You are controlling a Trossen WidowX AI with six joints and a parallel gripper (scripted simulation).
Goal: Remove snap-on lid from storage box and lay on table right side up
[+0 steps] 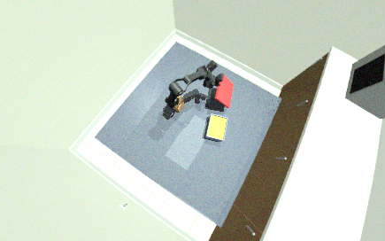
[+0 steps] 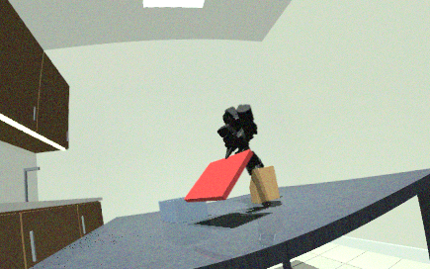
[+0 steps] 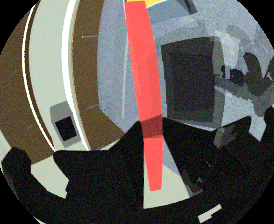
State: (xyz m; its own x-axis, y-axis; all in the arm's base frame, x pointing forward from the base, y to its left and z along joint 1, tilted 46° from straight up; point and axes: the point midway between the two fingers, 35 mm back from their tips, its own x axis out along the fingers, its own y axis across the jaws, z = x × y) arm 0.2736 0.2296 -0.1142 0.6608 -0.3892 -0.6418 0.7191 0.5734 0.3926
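Red lid: no readable text or numbers.
Storage box: none legible.
Tan block: no lettering visible.
Table: no readable labels.
Cabinets: no brand or sign readable.

Kitchen-like room. Dark-brown wall cabinets (image 2: 11,69) with slender metal handles hang above a light strip (image 2: 21,126); beneath them, base cabinets (image 1: 271,155) (image 2: 50,232) of the same brown carry a pale countertop (image 1: 328,164) (image 2: 41,205). A bent metal faucet (image 2: 26,183) rises behind the countertop. Pale floor tiles (image 2: 344,253) show beneath the dark-legged surface (image 1: 191,186) (image 2: 139,242).
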